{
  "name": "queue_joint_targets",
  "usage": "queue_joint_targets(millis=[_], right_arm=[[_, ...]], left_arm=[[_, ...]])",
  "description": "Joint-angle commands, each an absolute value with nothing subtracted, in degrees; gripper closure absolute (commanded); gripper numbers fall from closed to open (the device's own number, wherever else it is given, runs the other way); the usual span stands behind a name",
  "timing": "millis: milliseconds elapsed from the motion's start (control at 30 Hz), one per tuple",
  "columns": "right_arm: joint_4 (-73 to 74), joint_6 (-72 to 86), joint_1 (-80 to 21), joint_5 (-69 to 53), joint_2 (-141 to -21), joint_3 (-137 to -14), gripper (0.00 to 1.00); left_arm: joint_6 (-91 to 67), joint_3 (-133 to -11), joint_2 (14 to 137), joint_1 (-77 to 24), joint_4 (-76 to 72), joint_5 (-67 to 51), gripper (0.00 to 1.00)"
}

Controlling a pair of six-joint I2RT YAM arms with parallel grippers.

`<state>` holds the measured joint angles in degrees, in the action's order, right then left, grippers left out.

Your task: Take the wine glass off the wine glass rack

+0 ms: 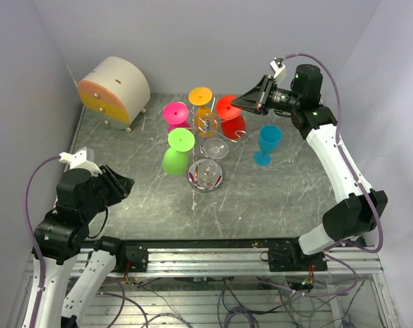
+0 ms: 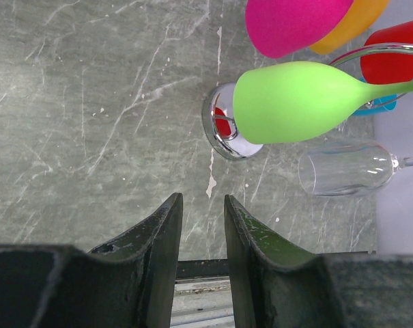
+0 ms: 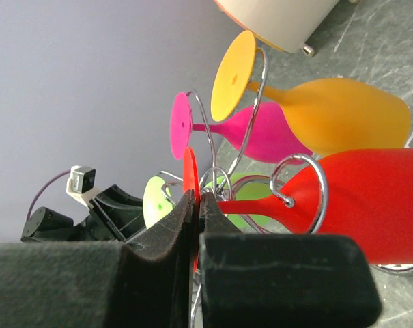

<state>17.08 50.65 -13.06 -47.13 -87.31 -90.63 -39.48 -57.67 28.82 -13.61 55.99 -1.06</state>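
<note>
The left tool point(image 2: 201, 205) hangs over the bench point(image 2: 90, 102), its jaws half apart and holding nothing. Ahead of it and to its right stands the rack point(image 2: 216, 130) on its shiny round base, with a green glass point(image 2: 295, 102) and a clear glass point(image 2: 343, 167) hanging bowl-down. At the far side the right tool point(image 3: 196, 198) is pinched tight on the foot of the red wine glass point(image 3: 370, 205), whose stem sits in a curled hook of the rack. A pink glass point(image 3: 261, 137) and an orange glass point(image 3: 343, 116) hang just beyond.
</note>
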Motion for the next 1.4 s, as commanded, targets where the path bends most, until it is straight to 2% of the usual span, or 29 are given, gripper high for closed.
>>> queue_joint_targets(millis=[0, 333, 567, 833, 933, 1033, 1200, 1367], right_arm=[[17.1, 49.3, -13.8, -46.55, -89.39, -94.54, 1.0], [13.77, 50.26, -14.07, -45.96, -97.05, -99.73, 1.0], [17.46, 45.01, -14.02, -38.13, -99.58, -106.34, 1.0], [20.73, 31.21, -14.97, -26.74, -93.45, -110.48, 1.0], [21.68, 17.57, -21.61, -19.11, -86.84, -109.6, 1.0], [22.62, 4.81, -36.13, -6.7, -80.45, -106.35, 1.0], [22.06, -6.34, -53.04, 7.47, -71.19, -97.93, 1.0], [24.24, -12.73, -63.62, 15.59, -66.93, -95.2, 1.0]], left_arm=[[-39.64, -57.94, 28.36, -13.71, 55.58, -0.39, 0.58], [-39.37, -59.76, 28.52, -13.71, 56.54, 0.27, 0.58], [-39.68, -61.06, 28.78, -13.71, 56.71, -0.04, 0.58], [-40.97, -66.4, 30.59, -13.71, 56.36, -2.07, 0.55], [-42.74, -69.62, 32.17, -13.71, 54.9, -5.75, 0.48], [-45.9, -72.42, 34.42, -13.71, 52.38, -10.18, 0.43], [-53.23, -76.94, 38.64, -13.71, 46.71, -18.92, 0.39], [-63.0, -82.11, 41.96, -13.71, 43.36, -25.95, 0.36]])
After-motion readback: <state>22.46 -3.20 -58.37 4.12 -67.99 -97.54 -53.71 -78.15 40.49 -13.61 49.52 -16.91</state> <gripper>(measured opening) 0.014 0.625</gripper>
